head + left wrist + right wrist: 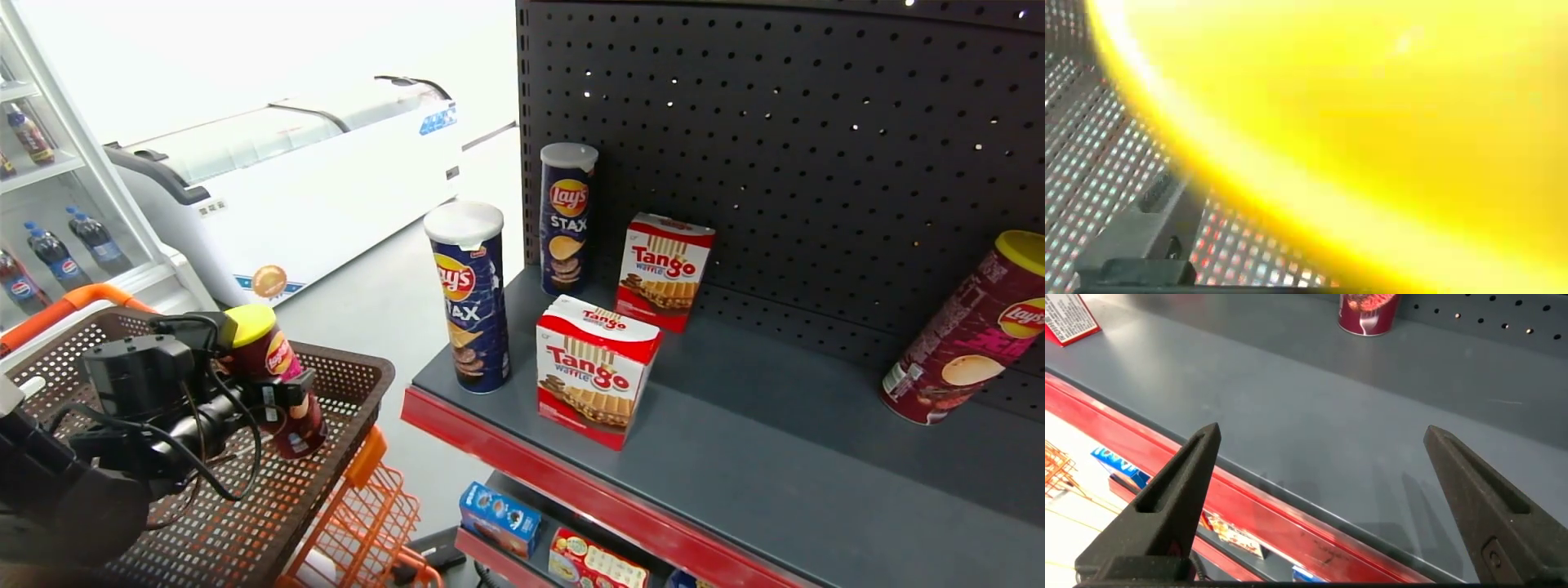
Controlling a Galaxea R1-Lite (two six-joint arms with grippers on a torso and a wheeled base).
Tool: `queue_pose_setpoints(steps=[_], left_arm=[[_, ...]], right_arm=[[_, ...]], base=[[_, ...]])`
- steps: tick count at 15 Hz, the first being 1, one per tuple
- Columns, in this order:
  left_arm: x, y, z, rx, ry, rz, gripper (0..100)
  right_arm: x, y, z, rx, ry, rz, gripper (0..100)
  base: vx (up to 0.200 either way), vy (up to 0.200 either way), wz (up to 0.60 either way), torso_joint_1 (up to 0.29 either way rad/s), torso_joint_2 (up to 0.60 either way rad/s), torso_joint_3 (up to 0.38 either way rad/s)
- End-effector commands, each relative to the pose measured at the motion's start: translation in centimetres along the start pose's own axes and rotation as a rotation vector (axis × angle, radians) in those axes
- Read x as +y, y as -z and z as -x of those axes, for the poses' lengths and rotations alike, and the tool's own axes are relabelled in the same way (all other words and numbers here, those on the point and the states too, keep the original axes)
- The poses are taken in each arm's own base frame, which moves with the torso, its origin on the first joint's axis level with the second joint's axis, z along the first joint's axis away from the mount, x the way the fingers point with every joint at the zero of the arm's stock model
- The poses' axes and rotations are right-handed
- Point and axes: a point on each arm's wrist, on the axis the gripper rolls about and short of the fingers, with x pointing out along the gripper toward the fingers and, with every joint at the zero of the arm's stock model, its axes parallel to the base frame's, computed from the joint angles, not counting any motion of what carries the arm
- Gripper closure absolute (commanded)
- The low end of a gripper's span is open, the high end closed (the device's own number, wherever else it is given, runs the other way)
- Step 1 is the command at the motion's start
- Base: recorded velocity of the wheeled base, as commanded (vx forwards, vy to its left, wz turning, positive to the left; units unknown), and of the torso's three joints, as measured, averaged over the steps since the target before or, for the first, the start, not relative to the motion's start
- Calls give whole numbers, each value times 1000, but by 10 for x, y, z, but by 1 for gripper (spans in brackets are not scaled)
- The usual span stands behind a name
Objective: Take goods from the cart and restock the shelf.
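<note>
Your left end effector [282,392] is closing on the can [304,426] in the cart [359,369], so you're at the grasp step. Next, carry it over the shelf's [775,457] front edge to bare deck. Your right end effector [1323,437] hangs open above that edge.

The left claw [283,385] is covering part of the can in the cart, its yellow lid [1372,106] blurring against the wrist camera. The rightmost shelf can [971,335] is running off the edge.
</note>
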Motion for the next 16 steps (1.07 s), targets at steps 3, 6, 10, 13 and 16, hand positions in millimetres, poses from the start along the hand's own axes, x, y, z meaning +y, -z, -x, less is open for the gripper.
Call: queue_pose_setpoints(steps=[3,6,10,13,16], left_arm=[[-14,1,-9,-18,40,-20,100],[-20,-2,-8,-52,57,-37,100],[-23,-20,4,-126,69,-61,100],[-30,-44,40,-211,120,-58,100],[-31,-58,79,-266,199,-60,100]], right_arm=[[0,0,0,-1,0,0,0],[0,0,0,-1,0,0,0],[0,0,0,-1,-2,0,0],[0,0,0,1,0,0,0],[0,0,0,-1,0,0,0]], base=[[0,0,0,0,0,0],[0,0,0,0,0,0],[0,0,0,0,0,0],[0,0,0,0,0,0],[0,0,0,0,0,0]])
